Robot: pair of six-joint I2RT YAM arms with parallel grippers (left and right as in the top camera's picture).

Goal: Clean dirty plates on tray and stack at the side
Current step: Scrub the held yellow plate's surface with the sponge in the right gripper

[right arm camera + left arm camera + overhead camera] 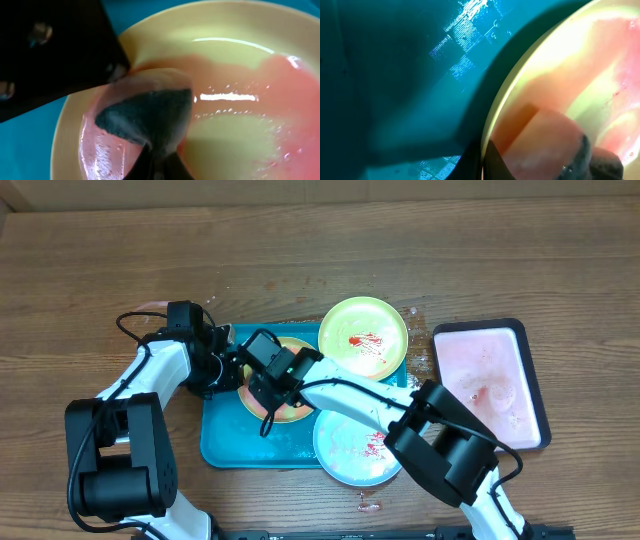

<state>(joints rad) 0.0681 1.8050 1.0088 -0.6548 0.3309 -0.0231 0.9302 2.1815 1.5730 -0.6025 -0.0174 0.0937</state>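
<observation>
A yellow-green plate, wet with pink sauce water, lies at the middle of the teal tray. My left gripper is shut on this plate's left rim; in the left wrist view the rim runs between the jaws. My right gripper is shut on a dark sponge pressed on the plate. A second yellow-green plate with red smears sits at the tray's far right corner. A pale blue smeared plate sits at the near right.
A smaller black-rimmed pink tray holding pinkish water stands right of the teal tray. A small red sauce spot lies on the wooden table near the front. The left gripper's black body shows beside the sponge.
</observation>
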